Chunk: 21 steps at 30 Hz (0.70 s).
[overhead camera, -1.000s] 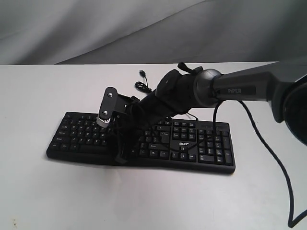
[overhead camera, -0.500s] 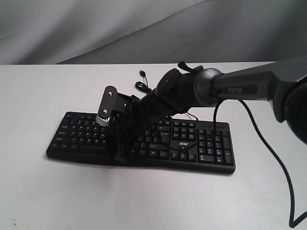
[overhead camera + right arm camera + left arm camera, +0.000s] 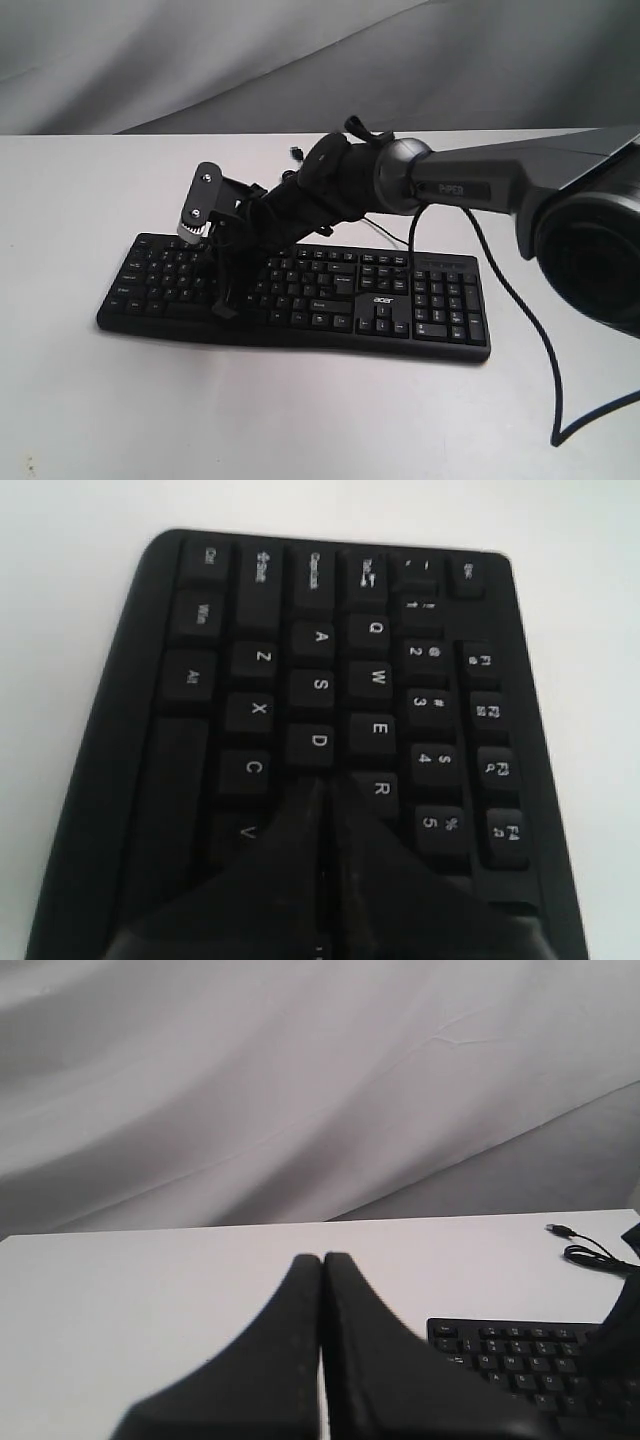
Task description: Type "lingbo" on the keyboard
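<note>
The black keyboard (image 3: 440, 310) lies flat on the white table (image 3: 300, 420), its "acer" logo to the right of centre. My right gripper (image 3: 224, 303) reaches across from the right and points down at the keyboard's left half. In the right wrist view its fingers are shut with nothing between them, and the right gripper (image 3: 322, 780) tip sits over the key ringed by D, R, C and V on the keyboard (image 3: 320, 685). My left gripper (image 3: 322, 1257) is shut and empty above bare table, left of the keyboard (image 3: 520, 1355) corner. The exterior view does not show it.
The keyboard's thin USB cable (image 3: 297, 152) lies coiled behind it, with its plug (image 3: 560, 1230) on the table. The right arm's black cable (image 3: 540, 350) hangs down to the table at the right. A grey cloth backdrop (image 3: 200, 60) closes the far side.
The right arm has swung left along the keyboard, carrying its shut gripper from near the middle keys to the left half.
</note>
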Each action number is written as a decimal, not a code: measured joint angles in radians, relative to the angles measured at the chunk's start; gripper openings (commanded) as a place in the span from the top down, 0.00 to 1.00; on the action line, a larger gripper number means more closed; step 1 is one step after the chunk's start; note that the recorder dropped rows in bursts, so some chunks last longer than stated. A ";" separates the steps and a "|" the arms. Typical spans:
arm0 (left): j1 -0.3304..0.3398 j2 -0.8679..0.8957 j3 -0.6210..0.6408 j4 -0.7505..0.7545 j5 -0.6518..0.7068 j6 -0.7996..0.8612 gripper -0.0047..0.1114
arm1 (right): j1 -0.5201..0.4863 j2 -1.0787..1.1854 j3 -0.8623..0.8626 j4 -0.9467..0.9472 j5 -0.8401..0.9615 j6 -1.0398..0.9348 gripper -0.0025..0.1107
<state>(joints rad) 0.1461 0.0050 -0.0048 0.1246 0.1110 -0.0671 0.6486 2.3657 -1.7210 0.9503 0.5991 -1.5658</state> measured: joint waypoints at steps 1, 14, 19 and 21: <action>0.000 0.000 0.000 0.000 0.000 0.000 0.96 | 0.000 0.006 -0.002 -0.010 0.003 0.009 0.98; 0.000 0.000 0.000 0.000 0.000 0.000 0.96 | 0.000 0.012 -0.008 -0.039 0.019 0.028 0.98; 0.000 0.000 0.000 0.000 0.000 0.000 0.96 | 0.000 0.012 -0.008 -0.045 0.019 0.032 0.98; 0.000 0.000 0.000 0.000 0.000 0.000 0.96 | 0.000 0.015 -0.008 -0.045 0.019 0.036 0.98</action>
<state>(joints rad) 0.1461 0.0050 -0.0048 0.1246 0.1110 -0.0671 0.6486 2.3808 -1.7293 0.9052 0.6183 -1.5295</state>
